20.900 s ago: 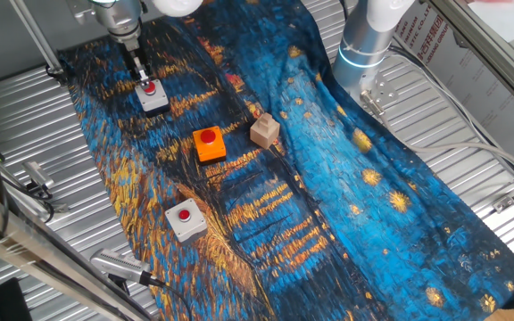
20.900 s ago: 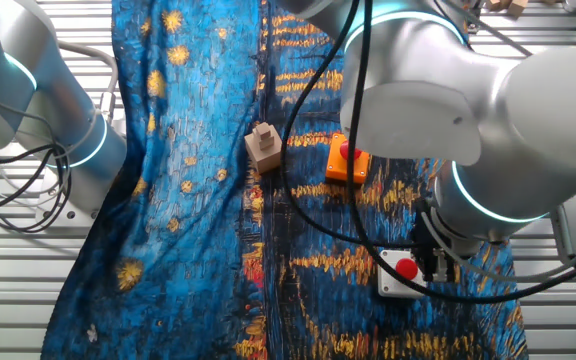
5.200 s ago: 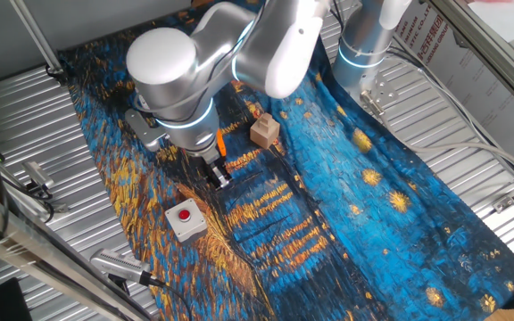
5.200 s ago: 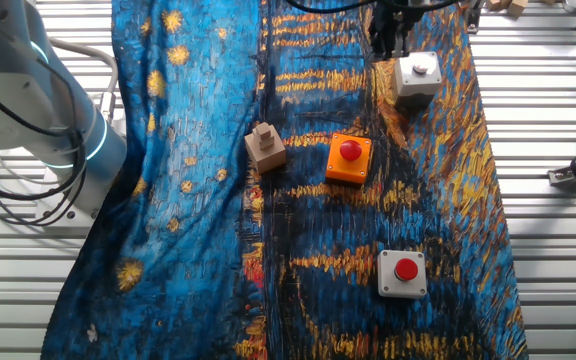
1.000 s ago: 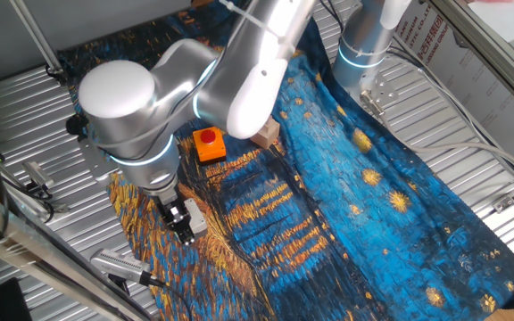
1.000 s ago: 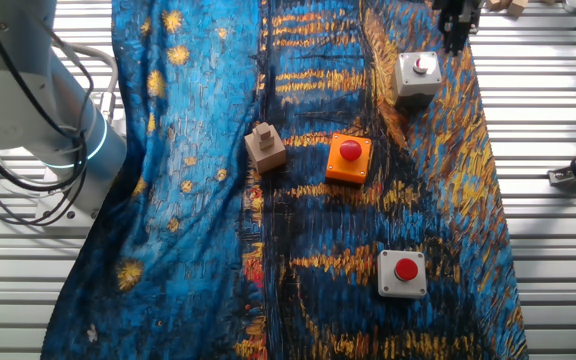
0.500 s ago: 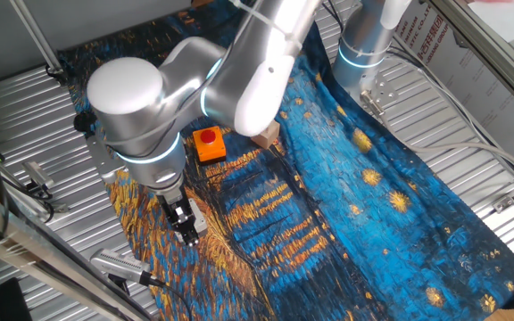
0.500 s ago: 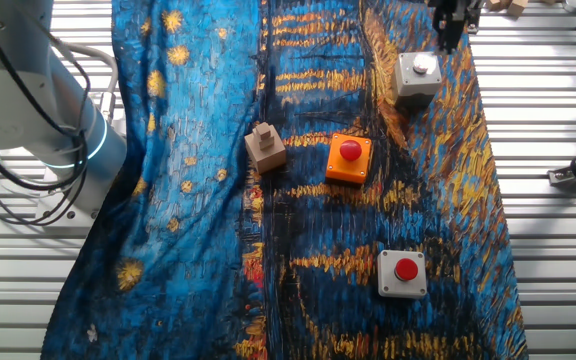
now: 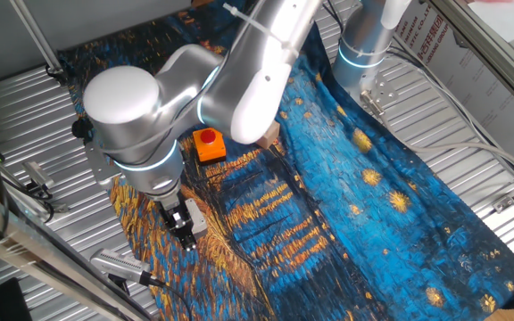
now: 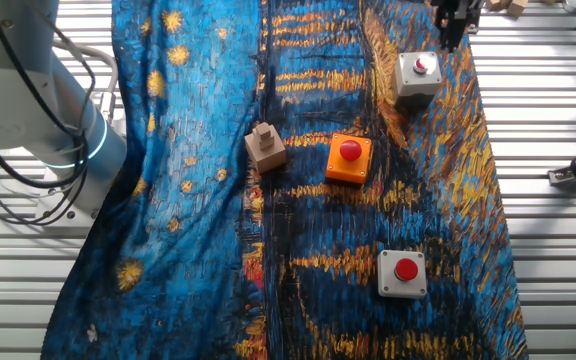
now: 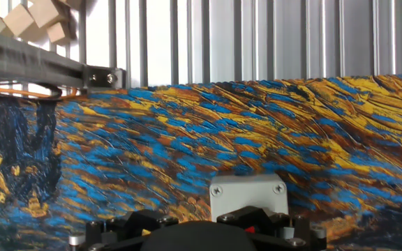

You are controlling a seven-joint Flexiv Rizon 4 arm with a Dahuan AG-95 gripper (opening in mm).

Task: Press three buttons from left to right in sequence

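Note:
Three red push-buttons sit on a blue and gold cloth. In the other fixed view a grey-based button (image 10: 417,75) is at the top right, the orange one (image 10: 349,158) in the middle, and a second grey one (image 10: 402,272) below. My gripper (image 10: 450,30) hangs just beyond the top grey box. In one fixed view my gripper (image 9: 186,235) is at that grey box (image 9: 198,216), covering its button; the orange button (image 9: 208,143) shows behind, and the third button is hidden by the arm. The hand view shows the grey box (image 11: 248,194) right under the hand. A gap between the fingertips shows.
A tan wooden block (image 10: 265,148) stands left of the orange button, partly hidden in one fixed view (image 9: 271,134). The cloth lies on a ribbed metal table (image 10: 558,230). A second robot base (image 9: 364,49) stands at the back. Tools lie on the table edge (image 9: 119,266).
The arm has moved a long way and the gripper has gone from the second grey box to the top one. In the other fixed view that button's top looked pale half a second ago and shows red now.

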